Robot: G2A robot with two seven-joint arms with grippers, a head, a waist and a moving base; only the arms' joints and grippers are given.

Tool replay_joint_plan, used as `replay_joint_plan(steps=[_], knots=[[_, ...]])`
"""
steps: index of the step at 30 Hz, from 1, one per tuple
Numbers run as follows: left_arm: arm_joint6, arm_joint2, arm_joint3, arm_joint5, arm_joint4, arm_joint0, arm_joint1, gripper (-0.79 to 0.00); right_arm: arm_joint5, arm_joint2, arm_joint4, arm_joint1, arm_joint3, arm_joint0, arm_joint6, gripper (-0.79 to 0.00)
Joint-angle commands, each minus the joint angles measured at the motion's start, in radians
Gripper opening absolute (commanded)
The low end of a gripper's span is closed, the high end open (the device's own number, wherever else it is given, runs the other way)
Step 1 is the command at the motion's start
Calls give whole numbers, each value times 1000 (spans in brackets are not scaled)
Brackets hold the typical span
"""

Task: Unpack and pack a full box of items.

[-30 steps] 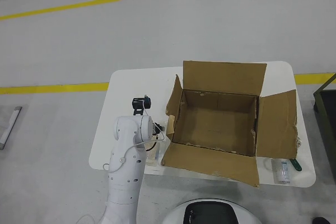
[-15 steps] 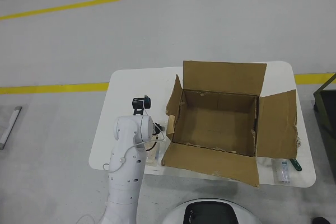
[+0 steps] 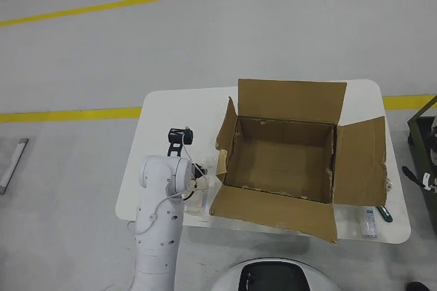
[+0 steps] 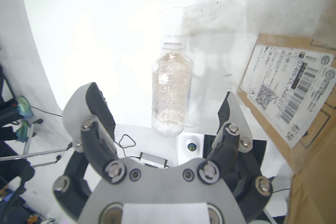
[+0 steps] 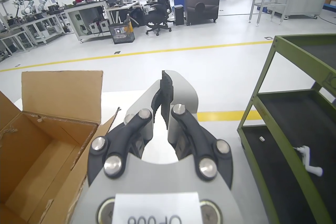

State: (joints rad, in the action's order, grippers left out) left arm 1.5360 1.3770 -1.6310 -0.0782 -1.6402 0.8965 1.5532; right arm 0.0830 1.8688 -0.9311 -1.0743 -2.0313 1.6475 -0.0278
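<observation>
The open cardboard box (image 3: 285, 156) stands in the middle of the white table (image 3: 175, 109), its inside bare. A clear plastic bottle (image 4: 170, 88) lies on its side on the table beside the box's left flap; the same bottle (image 3: 197, 202) shows near the table's front edge. My left gripper (image 4: 161, 100) hovers just over it, open, with a finger on each side and no contact. My right gripper (image 5: 164, 88) is shut and empty, off the table's right end, seen as the right gripper (image 3: 412, 175).
A small clear bottle (image 3: 369, 222) and a green-handled item (image 3: 384, 214) lie at the table's front right corner. A green cart (image 5: 294, 114) stands close to the right of the table. The box's flaps (image 3: 360, 161) spread outward.
The right arm has come into the top view at the right edge. The left arm has shifted slightly toward the table's left front.
</observation>
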Motion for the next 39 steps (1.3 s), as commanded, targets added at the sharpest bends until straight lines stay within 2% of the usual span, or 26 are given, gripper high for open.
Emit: replay_joint_plan(steps=[1,5,6,10,25,34,39], knots=[[0,4,-18,-64,-28,24,-5,0,-10,5,0,-1,8,1,0,-785],[0,11,-38,-201,-24,80,-13,0,-34,12,-2,-3,29,-7,3,-785],[0,5,-46,-206,-24,90,-15,0,-41,12,-2,-4,33,-11,4,-785],[0,-12,-37,-206,-5,104,-24,0,-62,12,-14,-5,45,-23,6,-785],[-16,-11,-33,-205,1,111,-24,0,-102,-1,-57,-15,75,-46,-31,-785],[-50,62,-15,-202,147,108,-34,0,-114,-3,-77,-22,77,-43,-37,-785],[-41,68,34,-218,188,95,-41,0,-113,0,-82,-25,75,-38,-36,-785]])
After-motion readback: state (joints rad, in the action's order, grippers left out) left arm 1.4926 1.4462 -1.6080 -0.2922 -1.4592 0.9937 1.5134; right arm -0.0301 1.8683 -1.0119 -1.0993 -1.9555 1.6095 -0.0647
